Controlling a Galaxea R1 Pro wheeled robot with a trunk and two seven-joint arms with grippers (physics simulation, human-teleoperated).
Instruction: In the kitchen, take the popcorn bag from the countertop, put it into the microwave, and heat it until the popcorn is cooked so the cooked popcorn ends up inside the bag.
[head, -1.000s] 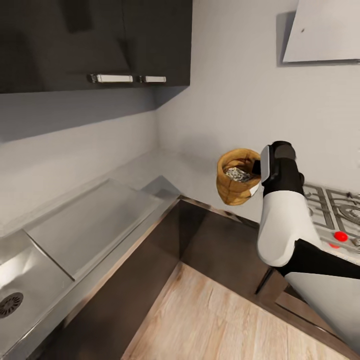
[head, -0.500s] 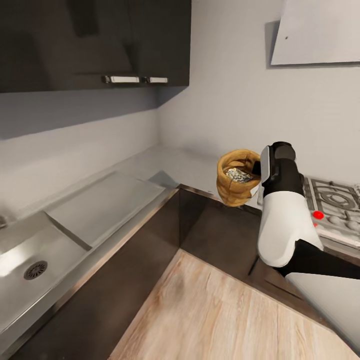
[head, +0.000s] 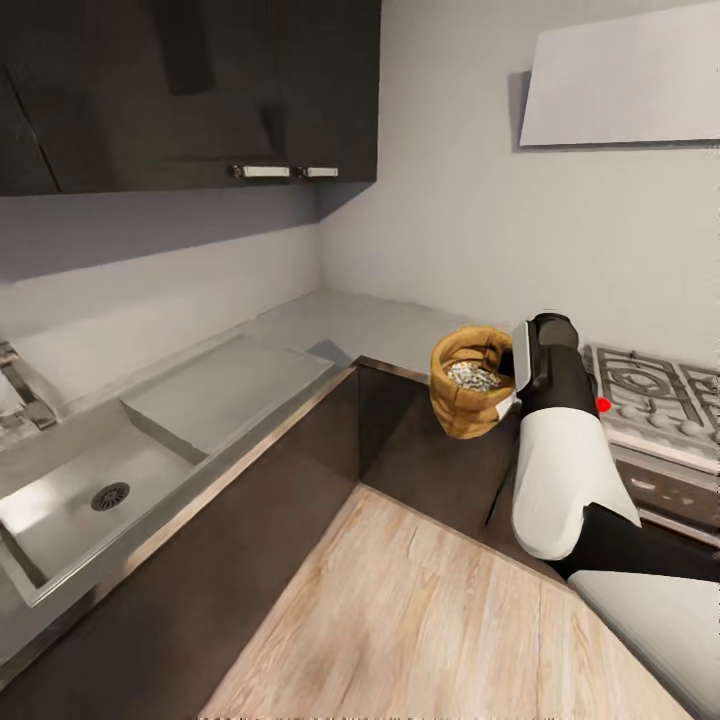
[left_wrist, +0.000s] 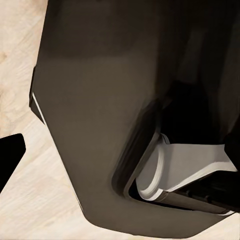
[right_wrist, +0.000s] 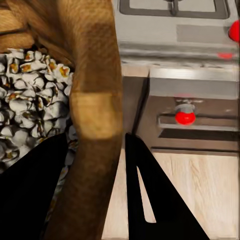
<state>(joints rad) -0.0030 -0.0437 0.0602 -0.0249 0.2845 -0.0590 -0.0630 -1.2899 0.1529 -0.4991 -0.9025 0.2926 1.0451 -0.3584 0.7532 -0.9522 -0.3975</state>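
a: where is the popcorn bag?
b: upright in the air, off the worktop, its wall pinched in the right gripper, 1 finger inside by the popcorn.
a: and the left gripper?
b: cannot tell. the right arm carries; no microwave here.

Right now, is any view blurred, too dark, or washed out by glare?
Head view: soft but readable, mild sheen on the countertop, bag clear. Left wrist view: mostly a dark, featureless surface, little detail. Right wrist view: the bag wall is very close, its weave soft; the popcorn looks sharp.
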